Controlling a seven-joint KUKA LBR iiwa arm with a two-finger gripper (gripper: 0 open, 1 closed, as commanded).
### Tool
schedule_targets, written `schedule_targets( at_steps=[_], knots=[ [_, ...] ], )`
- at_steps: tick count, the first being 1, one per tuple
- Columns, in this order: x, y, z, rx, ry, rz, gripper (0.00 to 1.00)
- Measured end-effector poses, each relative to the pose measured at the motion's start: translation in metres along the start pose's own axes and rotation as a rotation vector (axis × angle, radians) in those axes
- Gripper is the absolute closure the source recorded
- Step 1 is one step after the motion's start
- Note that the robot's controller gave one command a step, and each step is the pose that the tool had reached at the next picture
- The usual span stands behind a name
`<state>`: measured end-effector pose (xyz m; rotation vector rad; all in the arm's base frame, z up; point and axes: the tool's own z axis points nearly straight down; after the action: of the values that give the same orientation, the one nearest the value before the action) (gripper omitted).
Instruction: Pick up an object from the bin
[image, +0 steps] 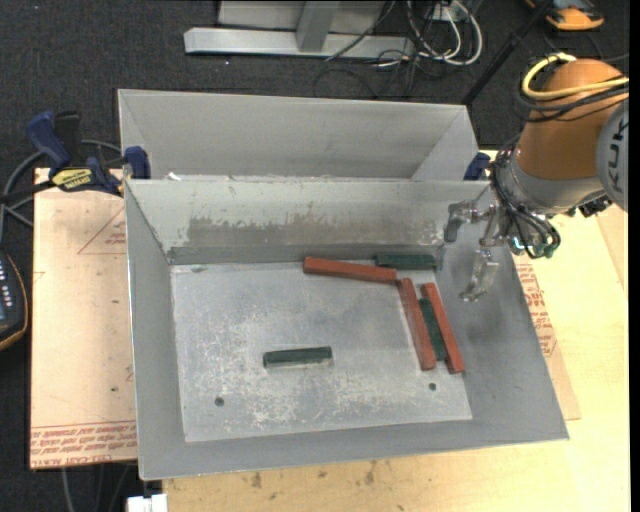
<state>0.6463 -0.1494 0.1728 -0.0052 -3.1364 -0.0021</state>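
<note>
Around and behind, dark carpet with loose cables; in the middle, a grey metal bin (300, 215) with sloping walls and a flat, scuffed floor. At centre right of the frame, above the bin's right-hand slope, the gripper (474, 278), hanging clear of everything and carrying nothing visible; wide or narrow, cannot tell. Nearest, just left and below: three thin sticks packed side by side and running down the frame. First a red-brown stick (418, 325), then a dark green stick (432, 318) wedged in the middle, then a second red-brown stick (447, 335) on the outside, close to the foot of the slope. Further up and left, a longer red-brown stick (350, 269) lying across, meeting a short dark green stick (405, 261) by the back wall. Well apart, lower middle, a lone dark green bar (297, 357). Probably best to go for the lone bar: open floor all round, no neighbour to drag along. Otherwise, for the packed three, come straight down across the narrow width, not along the length, and keep off the slope; some risk there of pinching two at once or slipping.
</note>
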Motion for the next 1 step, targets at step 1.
schedule_targets(
  at_steps=[1],
  knots=[
    [-0.0052, 0.0082, 0.103, -0.001, -0.005, 0.184, 0.0]
  ],
)
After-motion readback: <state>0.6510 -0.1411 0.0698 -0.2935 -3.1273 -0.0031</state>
